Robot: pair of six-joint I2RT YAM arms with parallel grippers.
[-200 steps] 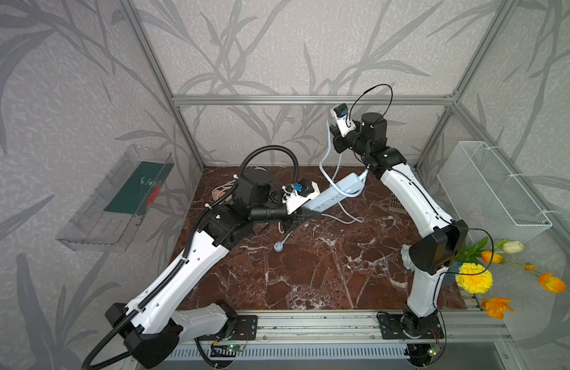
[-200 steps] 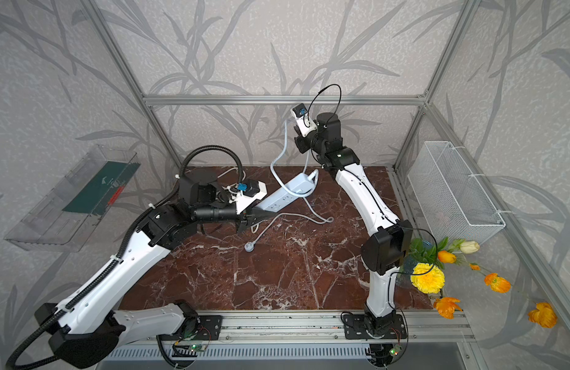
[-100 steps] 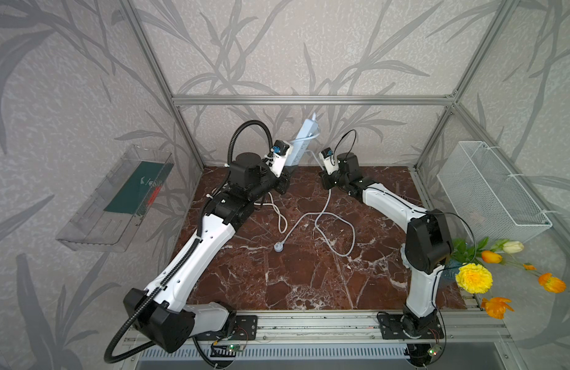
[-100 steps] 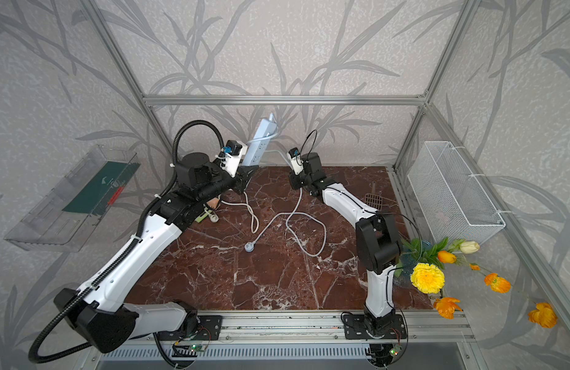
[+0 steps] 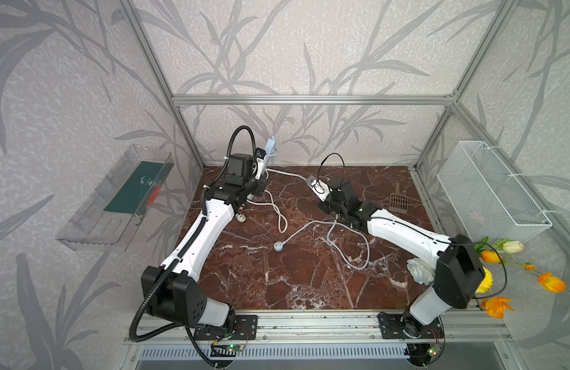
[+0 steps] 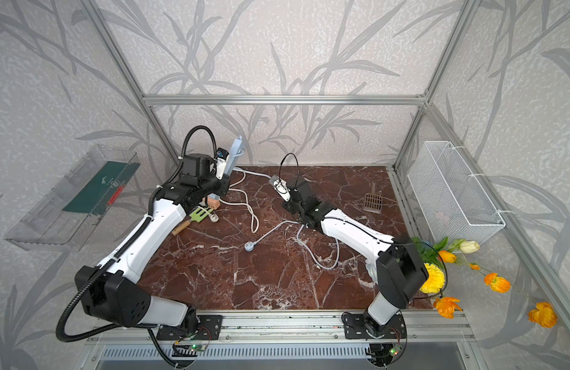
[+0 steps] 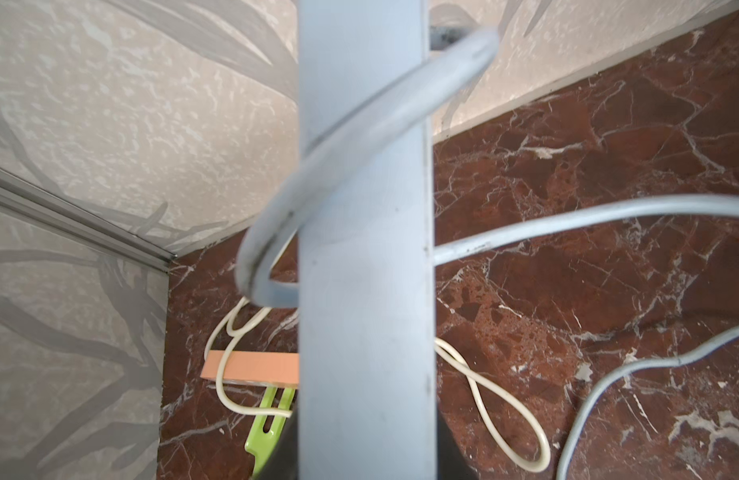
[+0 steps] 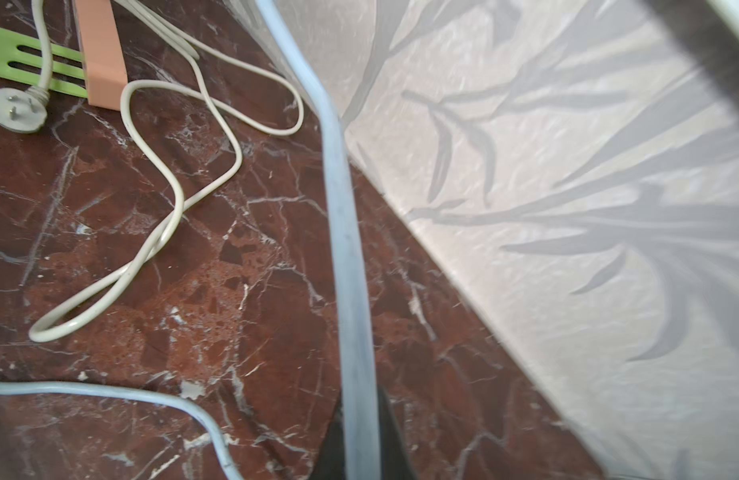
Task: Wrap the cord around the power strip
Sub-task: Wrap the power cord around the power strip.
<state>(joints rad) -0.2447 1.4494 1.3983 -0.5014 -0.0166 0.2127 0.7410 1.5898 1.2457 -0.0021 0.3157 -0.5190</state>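
Two robot arms over a marble counter (image 5: 277,288). The left gripper (image 7: 365,455) clamps the lower end of a grey power strip (image 5: 271,148), upright at the counter's eleven o'clock corner, long axis pointing up. The right gripper (image 8: 359,451) is closed on the grey cord (image 5: 287,173); the strip lies at its ten o'clock. The next turn probably circles that upright axis. The left wrist view and both top views show one loose turn already round the strip; only both top views show slack trailing to the plug (image 5: 278,246) mid-counter
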